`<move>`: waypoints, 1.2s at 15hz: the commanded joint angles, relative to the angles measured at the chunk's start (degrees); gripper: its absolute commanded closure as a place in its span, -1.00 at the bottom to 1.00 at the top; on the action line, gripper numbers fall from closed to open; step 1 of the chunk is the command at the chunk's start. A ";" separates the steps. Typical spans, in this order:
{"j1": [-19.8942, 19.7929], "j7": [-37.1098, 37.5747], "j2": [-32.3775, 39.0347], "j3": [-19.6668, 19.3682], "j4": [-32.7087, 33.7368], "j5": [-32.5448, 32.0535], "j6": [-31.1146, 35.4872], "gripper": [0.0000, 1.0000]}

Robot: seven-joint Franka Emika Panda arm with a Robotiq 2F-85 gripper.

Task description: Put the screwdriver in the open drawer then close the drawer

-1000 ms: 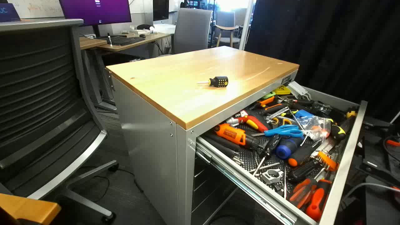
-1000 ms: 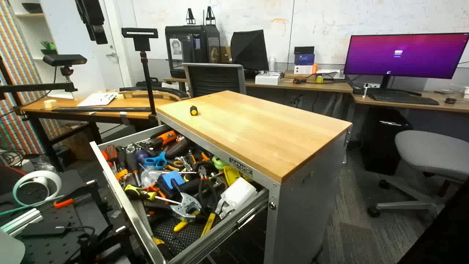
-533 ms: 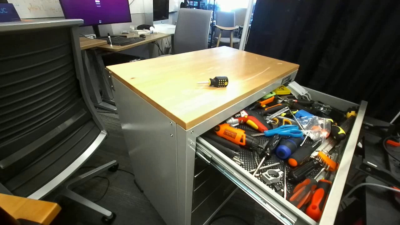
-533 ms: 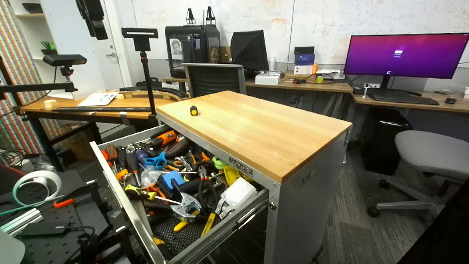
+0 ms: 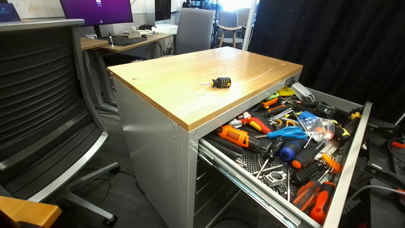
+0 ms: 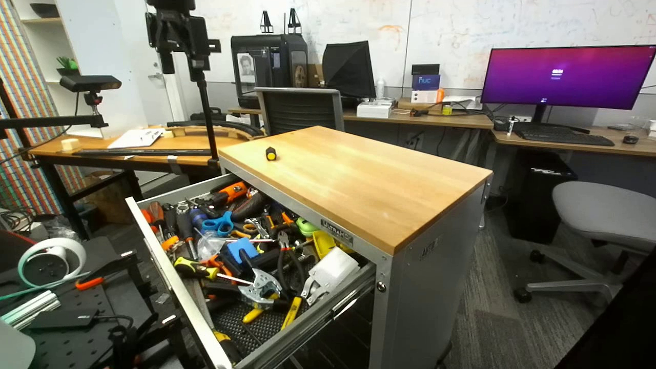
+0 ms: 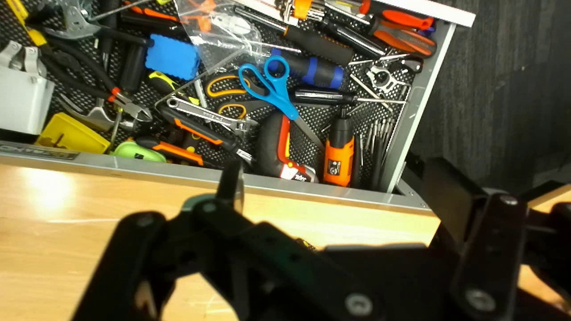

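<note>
Screwdriver (image 5: 222,83) lies on its side on the wooden table (image 5: 152,76), nearer the drawer-side edge than the opposite one; the drawer (image 5: 351,158) stands pulled out and crowded with tools. In an exterior view both the pale shank (image 5: 206,83) and the dotted black handle (image 5: 225,83) show, while in an exterior view only the yellow butt (image 6: 271,157) of that handle faces the camera. In the wrist view a dark patch (image 7: 305,243) flecked with yellow peeks out above black links (too little of it to tell what it is).

The pincer (image 7: 341,191) is spread, as the wrist view makes plain: one finger (image 7: 228,187) covers a stretch of the table's front edge, and the other stands well apart from it, by the table's corner. In an exterior view the pincer hangs high, in front of a black stand (image 6: 208,113).

Blue scissors (image 7: 276,89) show in all three views; from above they lie across a pair with orange loops (image 7: 225,91), near an orange drill (image 7: 339,156). A white plastic piece (image 6: 332,271) shows more fully in an exterior view than in the wrist view, whose left border cuts it. A round lock (image 6: 381,287) and a printer (image 6: 269,66) appear in an exterior view alone. The purple monitor (image 6: 566,77) is in both exterior views.
</note>
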 commanded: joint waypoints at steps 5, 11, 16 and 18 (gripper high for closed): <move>2.50 -12.43 29.19 0.43 20.70 -3.40 -1.36 -1.00; 5.60 -4.88 48.03 3.14 34.81 -13.61 7.61 -1.00; 10.04 2.76 59.69 1.24 45.62 -23.29 10.23 -1.00; 9.97 1.60 61.46 1.26 47.95 -23.02 7.01 -1.00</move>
